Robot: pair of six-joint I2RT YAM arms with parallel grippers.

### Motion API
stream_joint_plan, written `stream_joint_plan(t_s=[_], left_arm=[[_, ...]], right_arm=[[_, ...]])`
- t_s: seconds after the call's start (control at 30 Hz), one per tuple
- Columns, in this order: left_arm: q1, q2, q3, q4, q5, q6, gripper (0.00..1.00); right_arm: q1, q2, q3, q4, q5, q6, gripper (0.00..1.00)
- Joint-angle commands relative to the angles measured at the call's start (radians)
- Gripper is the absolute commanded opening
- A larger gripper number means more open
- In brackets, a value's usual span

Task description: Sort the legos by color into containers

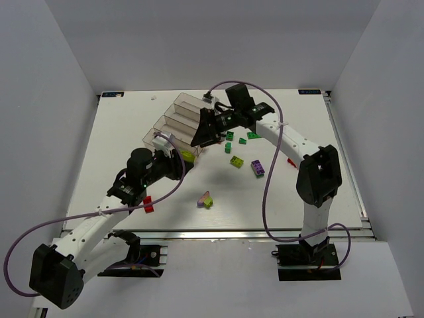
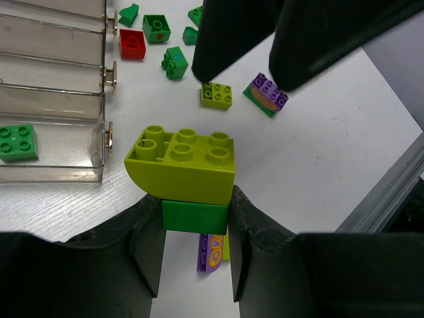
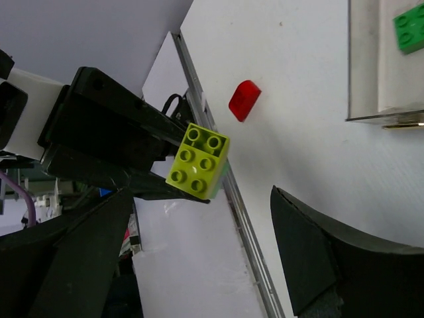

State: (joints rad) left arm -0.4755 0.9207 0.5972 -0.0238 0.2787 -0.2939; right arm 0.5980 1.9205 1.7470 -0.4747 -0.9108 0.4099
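Left gripper sits at the bottom of its wrist view, pinching a green brick by its two side walls, with a curved lime brick stuck on top by the studs. I see the right gripper spread wide, its fingers still short of that lime brick and not touching it.

Across the white table, the tray of four joined clear bins lies in the upper middle of the overhead view. The held pair hangs just beside its near corner, lifted off the table. One small green piece already lies in the bin at the left edge of the left wrist view.

I judge these bricks light, hard and stiff, with slick glossy walls. They will not crush, but they can squirt out of a poor pinch. The stud joint will resist, so splitting the pair needs a firm, straight pull. I would take the lime brick on its flat upright sides near the studs. Its rounded underside gives the pads nothing square to bear on.

Loose bricks wait at the top of the left wrist view: red, green, lime and purple. A red piece lies alone on the table in the upper middle of the right wrist view.
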Motion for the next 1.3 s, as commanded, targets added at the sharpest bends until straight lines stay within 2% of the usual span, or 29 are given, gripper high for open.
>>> stream_joint_plan(t_s=[0.0,0.1,0.23,0.43,0.7,0.9,1.0,1.03,1.13,1.27], left_arm=[[-0.008,0.009,0.027,0.059,0.022,-0.01,0.1],[-0.008,0.015,0.029,0.074,0.022,-0.016,0.1],[-0.009,0.023,0.039,0.074,0.019,-0.011,0.11],[-0.009,0.026,0.05,0.087,0.007,-0.013,0.11],[-0.011,0.024,0.069,0.087,-0.003,-0.013,0.11],[-0.011,0.024,0.093,0.068,-0.024,-0.002,0.11],[-0.011,0.018,0.099,0.058,-0.035,0.002,0.11],[-0.011,0.015,0.096,0.055,-0.038,0.004,0.11],[-0.011,0.007,0.09,0.03,-0.041,0.009,0.11],[-0.011,-0.011,0.055,-0.008,-0.045,0.01,0.1]], right_arm=[[0.046,0.011,0.014,0.016,0.001,0.06,0.89],[0.062,0.028,0.034,0.015,0.023,0.058,0.85],[0.086,0.035,0.048,0.013,0.047,0.055,0.74],[0.094,0.04,0.054,-0.012,0.084,0.046,0.63],[0.128,0.046,0.091,-0.041,0.121,0.006,0.6],[0.137,0.046,0.103,-0.077,0.181,-0.011,0.5],[0.137,0.041,0.101,-0.085,0.19,-0.019,0.39],[0.137,0.041,0.103,-0.084,0.188,-0.022,0.31],[0.137,0.037,0.103,-0.085,0.188,-0.031,0.15],[0.125,0.032,0.1,-0.067,0.178,-0.034,0.06]])
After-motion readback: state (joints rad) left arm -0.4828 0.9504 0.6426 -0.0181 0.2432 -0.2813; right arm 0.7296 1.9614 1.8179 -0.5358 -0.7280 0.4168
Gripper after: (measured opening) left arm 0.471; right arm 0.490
